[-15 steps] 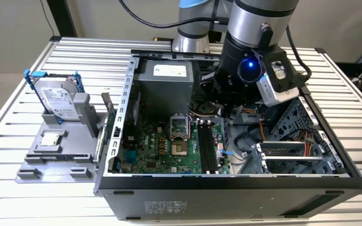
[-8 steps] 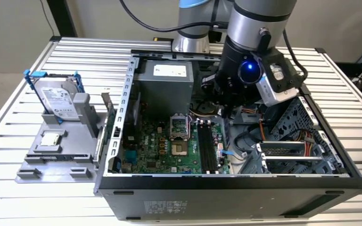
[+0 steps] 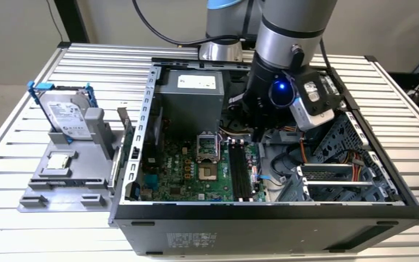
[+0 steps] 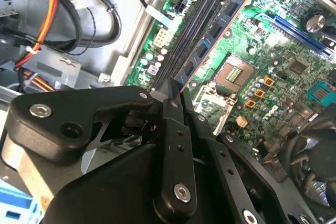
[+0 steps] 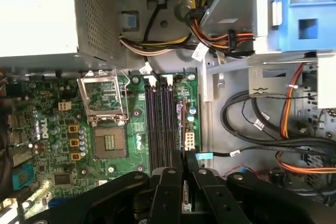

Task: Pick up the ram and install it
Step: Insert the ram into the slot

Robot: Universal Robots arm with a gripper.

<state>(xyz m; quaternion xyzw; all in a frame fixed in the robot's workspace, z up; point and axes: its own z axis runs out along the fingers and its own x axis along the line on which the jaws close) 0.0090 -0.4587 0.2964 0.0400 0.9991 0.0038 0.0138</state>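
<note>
My gripper (image 3: 257,136) hangs inside the open computer case, just over the far end of the black memory slots (image 3: 240,169). In the second wrist view the gripper (image 4: 176,90) is shut on one end of the ram (image 4: 215,30), a thin board with dark chips and an orange edge. The stick runs out ahead of the fingers, alongside and slightly above the slots (image 4: 186,35). In the first wrist view the gripper (image 5: 185,163) is closed, with the ram's thin edge (image 5: 185,195) between the fingers and the slots (image 5: 160,124) right ahead.
The CPU socket (image 3: 205,144) lies beside the slots, with the grey power supply (image 3: 191,101) behind it. Cable bundles (image 3: 297,161) and a drive cage (image 3: 340,180) fill the case's right side. A hard drive in a blue frame (image 3: 67,112) stands on a grey fixture at the exterior view's left.
</note>
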